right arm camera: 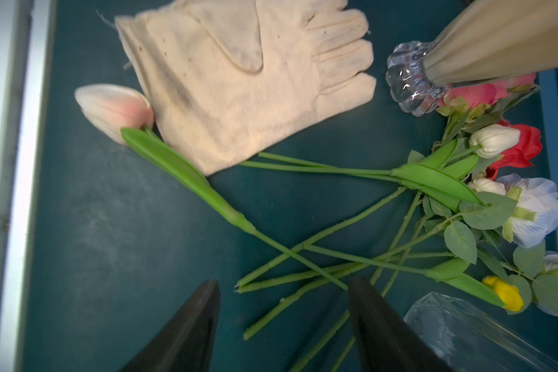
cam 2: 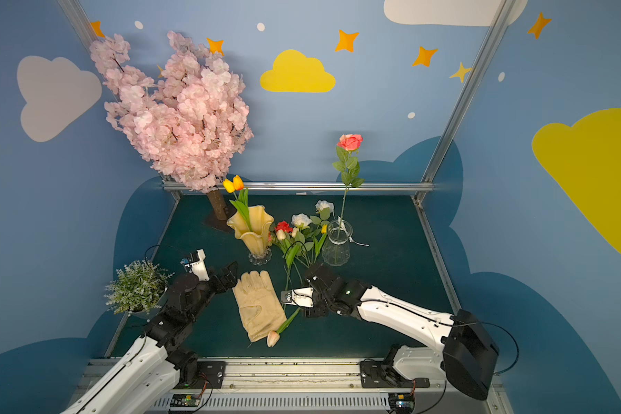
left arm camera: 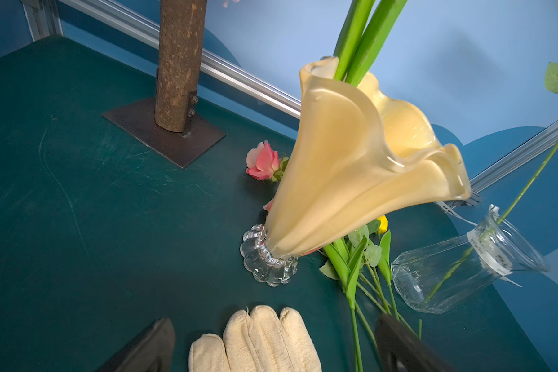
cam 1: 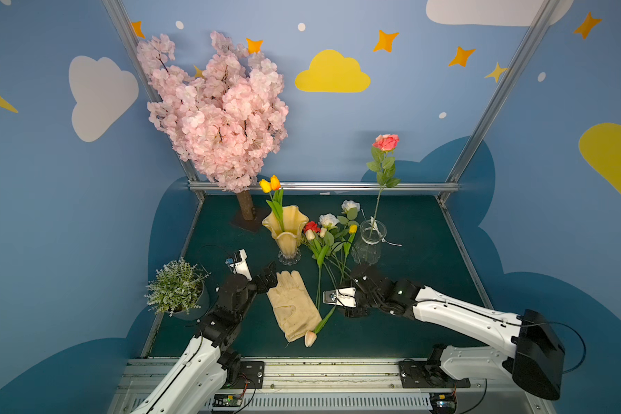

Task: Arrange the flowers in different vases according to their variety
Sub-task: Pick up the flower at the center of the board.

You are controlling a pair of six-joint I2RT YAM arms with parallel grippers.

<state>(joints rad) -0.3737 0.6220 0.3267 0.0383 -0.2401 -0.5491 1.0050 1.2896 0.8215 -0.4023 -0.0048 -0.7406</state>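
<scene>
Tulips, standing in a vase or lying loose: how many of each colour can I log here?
Yellow artificial tulips: 2, one in the amber-yellow ruffled-rim vase, one lying loose.
Orange tulip: 1, in that vase.
Cream to cream-pink tulips: 3, all lying loose, one beside the cream fabric glove.
Total: 6 tulips.

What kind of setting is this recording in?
Probably a staged robot test booth, not a real home: cartoon cloud-and-star walls on aluminium framing, an artificial blossom tree, and a green tabletop.
</scene>
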